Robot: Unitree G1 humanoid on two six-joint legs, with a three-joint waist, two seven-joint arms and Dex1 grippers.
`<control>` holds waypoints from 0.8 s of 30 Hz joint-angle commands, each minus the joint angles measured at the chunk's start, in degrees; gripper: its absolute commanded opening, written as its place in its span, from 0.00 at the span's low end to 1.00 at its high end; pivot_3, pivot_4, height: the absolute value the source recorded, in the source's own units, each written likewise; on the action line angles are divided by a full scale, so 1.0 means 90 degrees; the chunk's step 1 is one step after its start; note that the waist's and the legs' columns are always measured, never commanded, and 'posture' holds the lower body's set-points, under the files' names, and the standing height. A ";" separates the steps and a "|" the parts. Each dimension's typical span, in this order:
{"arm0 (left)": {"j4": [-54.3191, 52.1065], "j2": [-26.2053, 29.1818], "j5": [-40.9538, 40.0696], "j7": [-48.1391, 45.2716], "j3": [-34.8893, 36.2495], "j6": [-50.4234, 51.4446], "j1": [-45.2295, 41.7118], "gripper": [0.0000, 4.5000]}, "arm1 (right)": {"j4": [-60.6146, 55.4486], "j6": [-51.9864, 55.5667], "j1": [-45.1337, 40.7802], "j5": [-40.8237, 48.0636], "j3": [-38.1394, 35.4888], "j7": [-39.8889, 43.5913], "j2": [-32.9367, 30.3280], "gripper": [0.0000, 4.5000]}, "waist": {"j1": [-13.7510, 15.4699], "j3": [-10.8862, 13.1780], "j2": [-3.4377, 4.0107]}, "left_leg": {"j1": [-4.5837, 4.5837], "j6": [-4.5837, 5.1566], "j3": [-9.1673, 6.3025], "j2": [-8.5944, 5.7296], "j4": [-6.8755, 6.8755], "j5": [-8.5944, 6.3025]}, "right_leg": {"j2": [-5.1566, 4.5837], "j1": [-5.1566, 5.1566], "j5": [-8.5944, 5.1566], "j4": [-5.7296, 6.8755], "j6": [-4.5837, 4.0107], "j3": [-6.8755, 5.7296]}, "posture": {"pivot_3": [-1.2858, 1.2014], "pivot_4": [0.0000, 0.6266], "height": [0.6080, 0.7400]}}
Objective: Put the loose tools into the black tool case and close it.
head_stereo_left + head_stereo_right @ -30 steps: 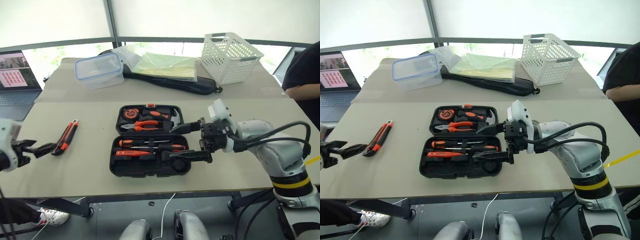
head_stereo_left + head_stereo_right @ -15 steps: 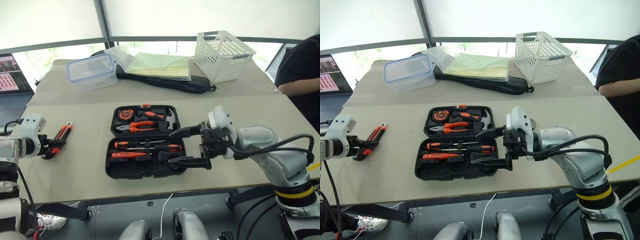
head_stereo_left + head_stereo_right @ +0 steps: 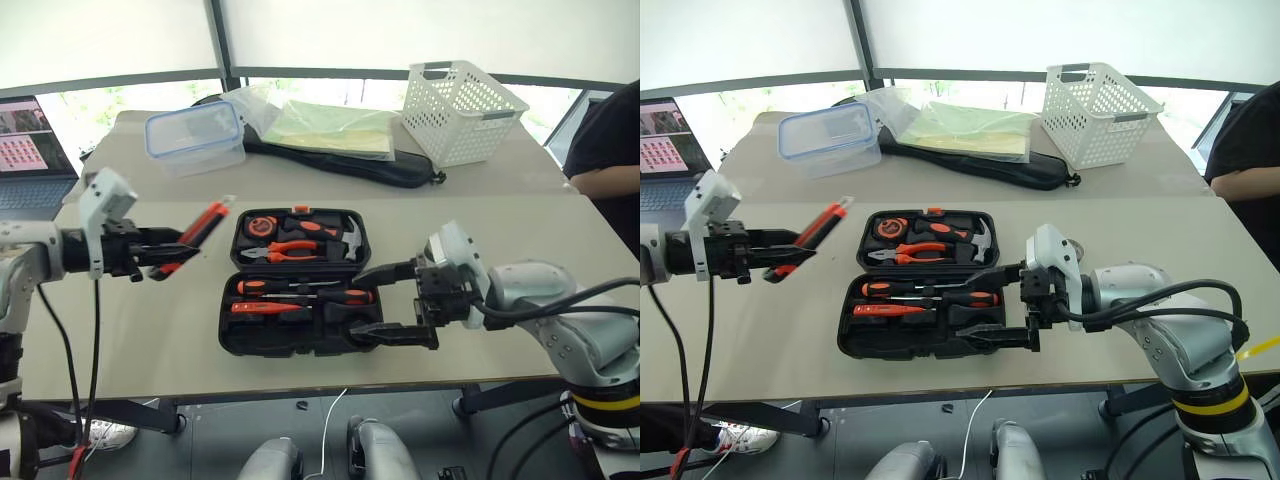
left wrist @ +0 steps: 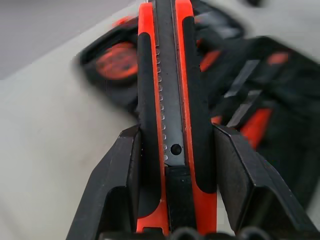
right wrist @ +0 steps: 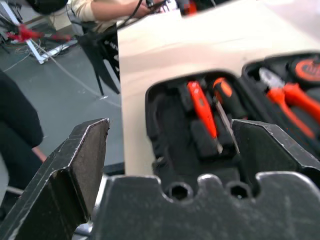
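The black tool case lies open in the middle of the near table. Pliers, a hammer and a tape measure fill its far half; two orange-handled screwdrivers lie in its near half. My left gripper is shut on the black-and-orange utility knife and holds it in the air just left of the case, tip toward it. In the left wrist view the knife sits between both fingers. My right gripper stands open at the case's right edge, over the near half, with nothing in it.
On the far table stand a clear blue-rimmed box and a white basket, with a long black fabric bag under plastic sleeves between them. A laptop is at far left. A person's arm rests at the right edge.
My left gripper has shut on the utility knife, lifted it off the table and carried it right toward the case. The right gripper has stayed open in about the same place.
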 commanded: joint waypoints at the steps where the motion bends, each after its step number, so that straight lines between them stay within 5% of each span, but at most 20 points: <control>1: -0.0915 -0.0007 0.0427 -0.0621 -0.1370 -0.0545 -0.0163 0.36 | -0.0285 -0.0052 0.0149 0.0084 -0.0313 -0.0145 -0.0105 1.00 | -0.0029 0.0000 0.0000 | 0.0004 0.0000 0.0007 0.0002 0.0004 0.0000 | -0.0001 0.0000 -0.0001 -0.0001 -0.0002 0.0011 | 0.52 0.24 1.00; 6: -0.0877 -0.0567 0.0867 -0.0644 -0.2389 -0.0710 -0.0634 0.36 | -0.0512 -0.0047 0.0523 0.0137 -0.0538 -0.0319 -0.0198 1.00 | -0.0002 0.0002 -0.0003 | 0.0020 -0.0001 0.0006 0.0011 0.0007 0.0001 | -0.0002 0.0025 0.0005 -0.0001 -0.0014 0.0033 | 0.52 0.24 1.00; 14: -0.0319 -0.0649 0.1734 -0.0892 -0.3298 -0.1133 -0.1003 0.36 | -0.0801 -0.0051 0.0924 0.0175 -0.0751 -0.0549 -0.0257 1.00 | 0.0036 0.0002 -0.0003 | 0.0021 0.0001 0.0004 0.0012 0.0014 0.0002 | 0.0008 0.0025 0.0005 0.0001 -0.0014 0.0031 | 0.52 0.24 1.00; 24: 0.0239 -0.0945 0.2074 -0.1094 -0.3479 -0.1431 -0.0927 0.36 | -0.0870 -0.0039 0.1032 0.0335 -0.0875 -0.0659 -0.0311 1.00 | 0.0074 0.0001 -0.0002 | 0.0019 0.0006 0.0004 0.0013 0.0018 -0.0001 | 0.0008 0.0025 0.0005 -0.0001 -0.0013 0.0030 | 0.52 0.24 1.00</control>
